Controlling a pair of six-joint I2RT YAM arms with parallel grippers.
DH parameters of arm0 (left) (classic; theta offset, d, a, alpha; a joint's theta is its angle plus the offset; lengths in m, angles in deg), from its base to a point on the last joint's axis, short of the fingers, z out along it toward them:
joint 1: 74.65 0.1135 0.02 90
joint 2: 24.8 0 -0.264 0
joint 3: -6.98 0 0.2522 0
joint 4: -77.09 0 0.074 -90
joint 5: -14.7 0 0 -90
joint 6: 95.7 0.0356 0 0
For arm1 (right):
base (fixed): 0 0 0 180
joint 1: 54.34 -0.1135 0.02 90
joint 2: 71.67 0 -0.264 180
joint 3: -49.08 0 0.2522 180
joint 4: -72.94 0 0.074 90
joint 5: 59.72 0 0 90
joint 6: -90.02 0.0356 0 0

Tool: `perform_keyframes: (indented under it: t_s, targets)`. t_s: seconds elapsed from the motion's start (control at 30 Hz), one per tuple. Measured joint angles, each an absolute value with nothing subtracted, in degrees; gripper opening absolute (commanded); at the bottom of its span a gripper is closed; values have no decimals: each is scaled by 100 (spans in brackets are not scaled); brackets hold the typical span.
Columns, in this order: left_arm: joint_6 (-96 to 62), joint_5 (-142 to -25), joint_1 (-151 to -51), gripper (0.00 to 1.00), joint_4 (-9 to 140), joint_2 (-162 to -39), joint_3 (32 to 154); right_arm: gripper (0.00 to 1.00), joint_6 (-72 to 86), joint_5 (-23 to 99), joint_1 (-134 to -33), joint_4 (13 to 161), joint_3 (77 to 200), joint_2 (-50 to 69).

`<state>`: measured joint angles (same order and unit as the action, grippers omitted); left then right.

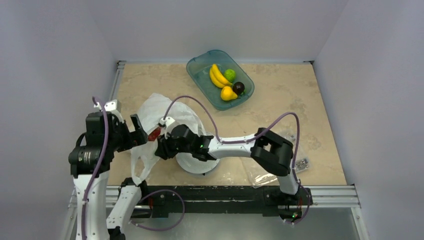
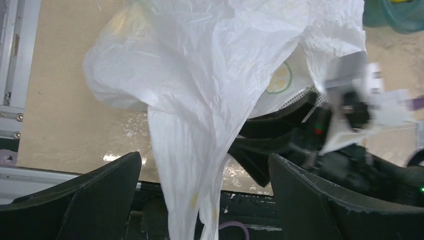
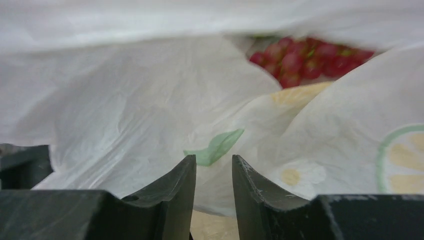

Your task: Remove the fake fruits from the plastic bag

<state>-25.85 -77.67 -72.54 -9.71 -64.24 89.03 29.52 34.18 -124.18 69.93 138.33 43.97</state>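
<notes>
The white crinkly plastic bag (image 1: 159, 112) with lemon prints lies at the table's left, between my two grippers. My left gripper (image 1: 138, 131) is open wide, and a twisted strip of the bag (image 2: 190, 165) hangs between its fingers (image 2: 100, 185) without touching them. My right gripper (image 1: 161, 146) is at the bag's side with its jaws a narrow gap apart (image 3: 213, 159), and nothing sits between them. A dark-red grape cluster (image 3: 310, 60) shows inside the bag's mouth beyond the right fingertips. It appears as a red spot (image 1: 154, 132) in the top view. Other fruits in the bag are hidden.
A teal tray (image 1: 200, 67) at the back holds a banana bunch, a green fruit, a yellow fruit and a dark plum. A clear bag of screws (image 1: 301, 164) lies at the right. A white round shape (image 1: 197, 164) lies under my right forearm, near the front rail.
</notes>
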Motion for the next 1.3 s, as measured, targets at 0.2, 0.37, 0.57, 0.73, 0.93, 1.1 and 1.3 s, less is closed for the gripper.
perform_keyframes:
  t_s: [0.2, 0.37, 0.57, 0.73, 0.93, 1.1, 1.3]
  targets:
    - [-2112, -7793, -7254, 93, -648, -7143, 8820, 39, 3404, 3031, -12108, 6627, 13874, 4021]
    - [-1900, -7896, -7254, 94, -387, -7498, 8597, 44, 3489, 2668, -12064, 6586, 14303, 4556]
    - [-1712, -7778, -7254, 50, -313, -7570, 8252, 47, 3190, 2384, -12080, 6632, 14969, 5378]
    - [-1653, -7454, -7256, 45, -132, -7541, 8138, 44, 2952, 2223, -12080, 6627, 15186, 5677]
    - [-1640, -7312, -7254, 72, -25, -7535, 8081, 38, 2801, 2124, -12082, 6614, 15254, 5686]
    - [-1658, -7308, -7254, 24, 83, -7642, 8081, 38, 2740, 2150, -12099, 6507, 15275, 5684]
    - [-1712, -7304, -7254, 0, 467, -7572, 7824, 17, 2694, 2227, -12152, 6466, 15780, 5997]
